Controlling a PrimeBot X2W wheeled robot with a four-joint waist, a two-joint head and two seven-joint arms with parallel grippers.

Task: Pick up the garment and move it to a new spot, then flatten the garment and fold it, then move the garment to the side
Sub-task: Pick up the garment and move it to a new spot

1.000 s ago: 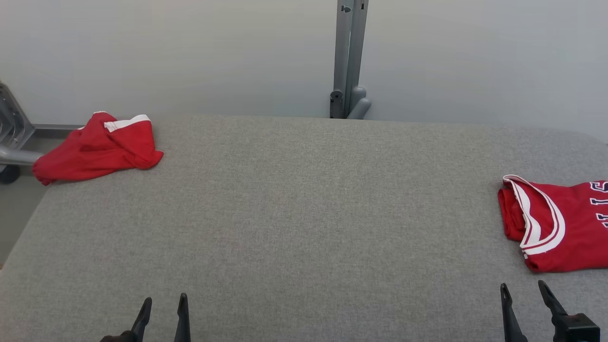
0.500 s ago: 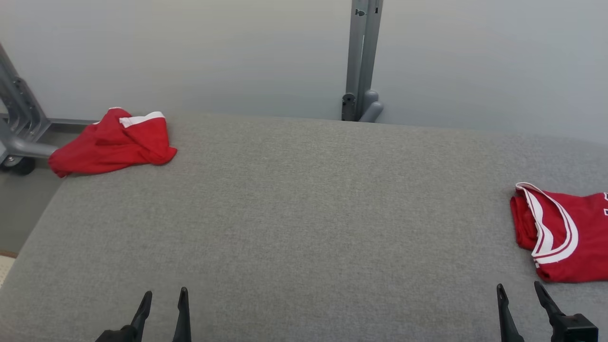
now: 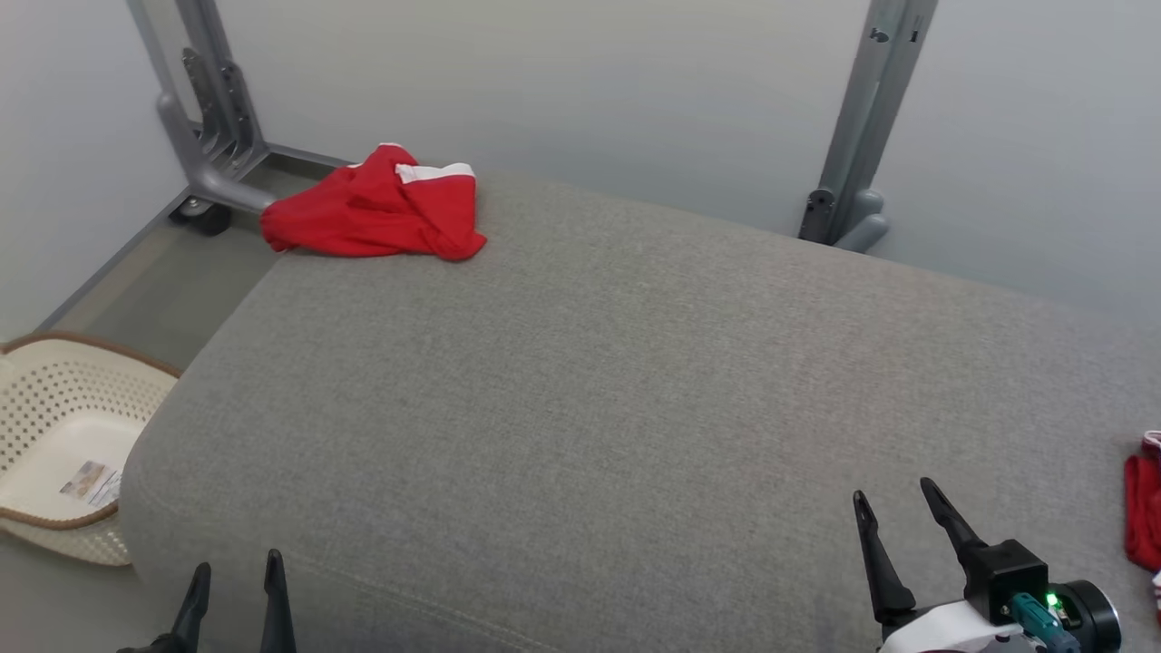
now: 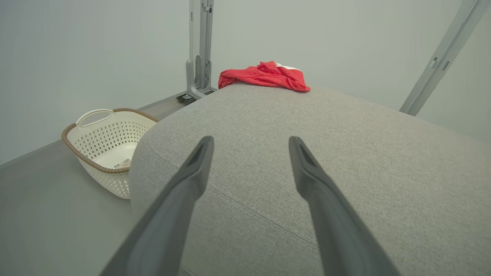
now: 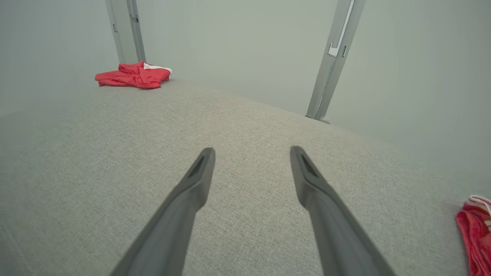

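Progress check: nothing's been picked up yet, so it looks like the very start for the crumpled one.

Going left to right: one basket (image 3: 45, 399) on the floor, left gripper (image 3: 237, 560) wide and empty, one crumpled garment (image 3: 376, 213) on the pad's (image 3: 635, 363) far left corner, two posts (image 3: 857, 127), right gripper (image 3: 892, 488) wide and empty, and a second garment (image 3: 1143, 512) at the right edge, probably done. Pick, flatten, fold and shift are all left.

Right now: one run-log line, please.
left end effector: open, empty | right end effector: open, empty | red garment: crumpled, far-left corner of grey cushion, untouched
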